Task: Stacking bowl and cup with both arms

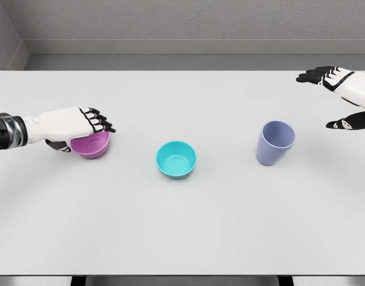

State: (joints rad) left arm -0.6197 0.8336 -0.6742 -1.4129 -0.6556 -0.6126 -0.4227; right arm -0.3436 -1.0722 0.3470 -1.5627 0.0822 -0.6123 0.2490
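A purple bowl [94,146] sits on the white table [182,226] at the left. My left hand [81,126] lies over its left rim, fingers across the top and thumb against the outer wall, not yet gripping it. A teal bowl [176,159] stands upright at the table's middle, apart from both hands. To its right a lavender cup [274,143] stands upright, leaning slightly in the view. My right hand [340,98] hovers at the far right edge, above and to the right of the cup, fingers spread and holding nothing.
A grey wall [182,24] runs behind the table's far edge. The table's front edge crosses the bottom of the view.
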